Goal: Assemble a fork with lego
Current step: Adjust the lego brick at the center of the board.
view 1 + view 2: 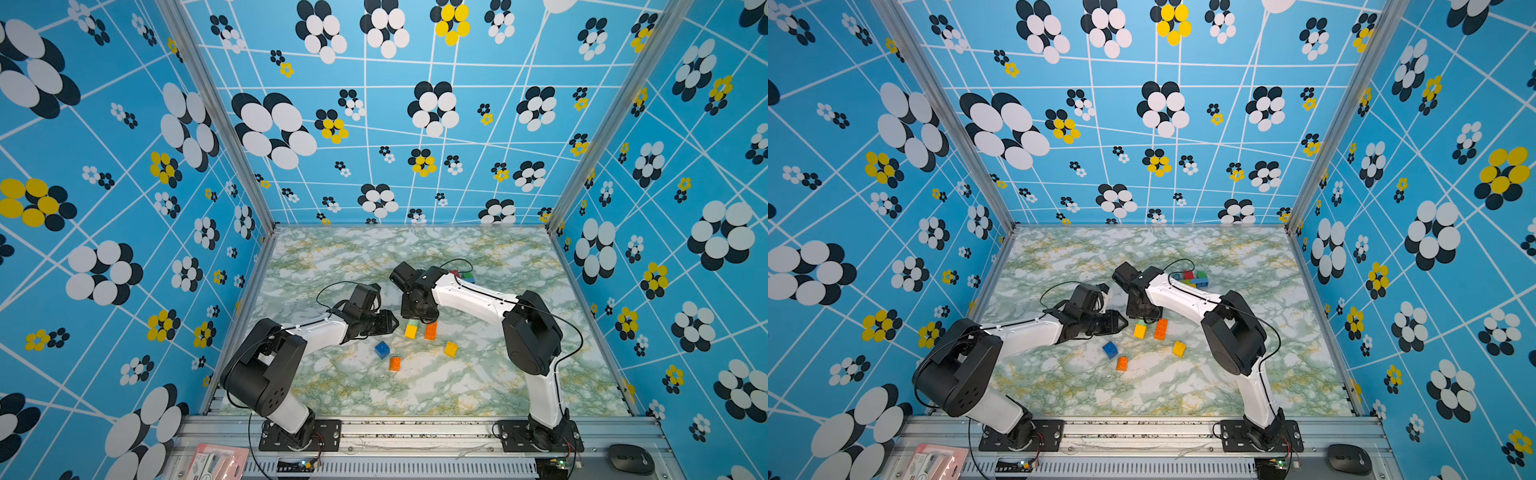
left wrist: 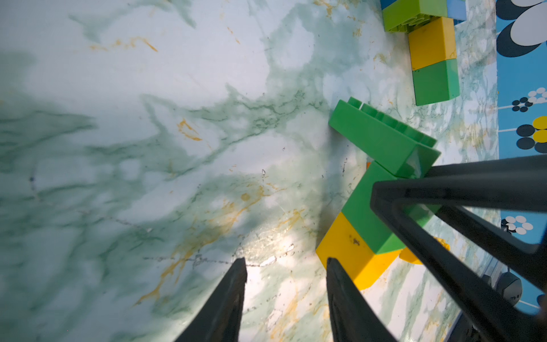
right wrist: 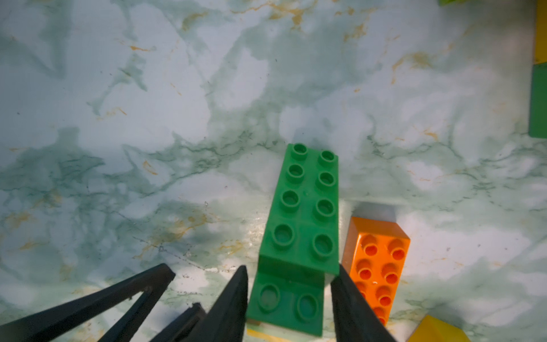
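We see the right gripper closing on the glossy green studded lego stack — sat on a yellow brick, mid marble-print table, beside an orange oblong; the left gripper gapes empty.

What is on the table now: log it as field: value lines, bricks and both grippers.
stack: oblong green brick on a square green brick on a yellow brick
right gripper: jaws either side of the green bricks, grip uncertain
left gripper: open, empty, beside the yellow brick
next to stack: oblong orange brick
loose, toward the robot: blue brick, small orange brick, second yellow brick
far cluster: several bricks, partly hidden
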`<state>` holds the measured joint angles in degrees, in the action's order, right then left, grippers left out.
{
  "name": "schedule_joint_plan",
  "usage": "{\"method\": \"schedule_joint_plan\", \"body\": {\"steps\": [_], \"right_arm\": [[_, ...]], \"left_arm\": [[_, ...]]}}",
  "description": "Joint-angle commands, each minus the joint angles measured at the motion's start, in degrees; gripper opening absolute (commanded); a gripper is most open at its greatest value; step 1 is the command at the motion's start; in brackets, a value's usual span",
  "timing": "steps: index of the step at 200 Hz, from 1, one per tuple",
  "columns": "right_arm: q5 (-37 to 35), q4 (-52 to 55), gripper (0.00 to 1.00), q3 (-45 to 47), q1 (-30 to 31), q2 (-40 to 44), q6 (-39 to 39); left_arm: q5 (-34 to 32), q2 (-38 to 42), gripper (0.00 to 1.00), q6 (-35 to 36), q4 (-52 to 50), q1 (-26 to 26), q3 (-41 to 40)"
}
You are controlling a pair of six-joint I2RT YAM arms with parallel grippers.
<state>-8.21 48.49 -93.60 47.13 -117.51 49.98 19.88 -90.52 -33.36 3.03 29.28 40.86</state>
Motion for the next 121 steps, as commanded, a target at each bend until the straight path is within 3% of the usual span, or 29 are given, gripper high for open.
{"method": "schedule_joint_plan", "body": {"steps": [1, 75, 121], "right_arm": [[0.2, 1.9, 0.43, -1.0, 0.4, -0.1, -0.5], [-2.5, 0.0, 0.3, 5.0, 1.1, 7.1, -1.3], [-4.8, -19.1, 0.06, 17.4, 2.6, 19.8, -17.4]], "left_arm": [[0.3, 1.3, 0.48, 0.5, 0.2, -0.4, -0.8], [0.8, 3.3, 0.47, 0.2, -0.3, -3.4, -1.2], [2.7, 6.4, 0.48, 0.1, -2.3, -9.3, -0.3]]}}
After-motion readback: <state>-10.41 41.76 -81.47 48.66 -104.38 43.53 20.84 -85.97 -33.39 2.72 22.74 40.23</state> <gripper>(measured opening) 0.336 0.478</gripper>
